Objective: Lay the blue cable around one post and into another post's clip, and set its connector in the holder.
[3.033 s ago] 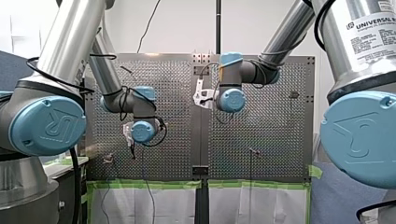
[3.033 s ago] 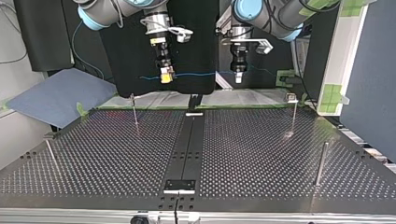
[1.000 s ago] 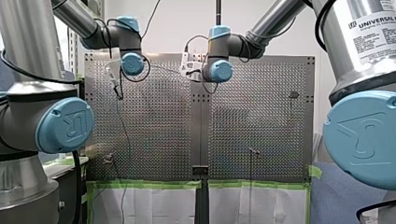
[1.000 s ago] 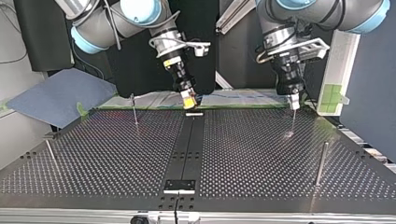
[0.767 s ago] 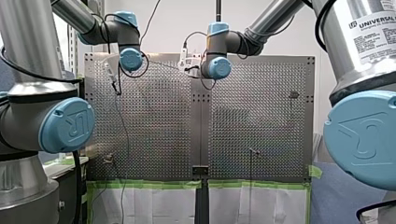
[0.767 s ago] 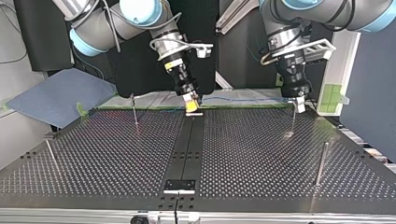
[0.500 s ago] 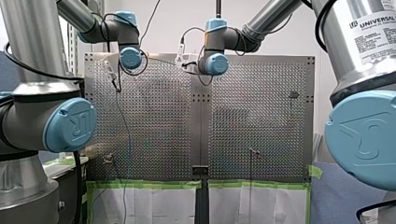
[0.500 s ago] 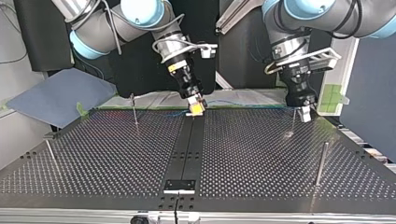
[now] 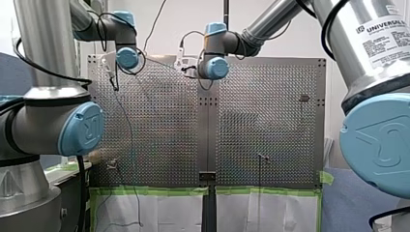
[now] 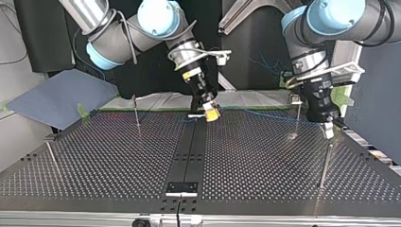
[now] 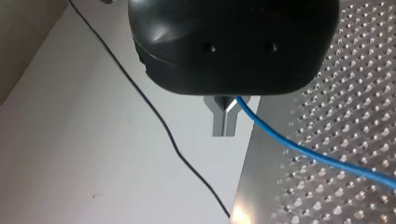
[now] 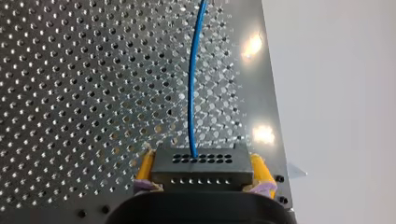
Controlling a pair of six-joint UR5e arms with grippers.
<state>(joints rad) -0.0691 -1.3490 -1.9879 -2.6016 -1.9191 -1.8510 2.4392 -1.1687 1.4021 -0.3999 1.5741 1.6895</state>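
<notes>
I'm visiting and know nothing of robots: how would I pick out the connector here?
Look over the perforated table to my right arm's gripper, the one with yellow pads. The connector is the dark block clamped between those pads. Unlike the thin posts nearby, it has rows of small holes, and the blue cable runs out of it.

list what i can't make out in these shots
Left wrist view: the left pincer's black body covers the blue cable's run past its grip.
Right wrist view: the right pincer's body hides the connector's lower part.
Top view: the cable is too thin to tell whether it touches the clip post.
Front view: the cable is too faint to trace.
</notes>
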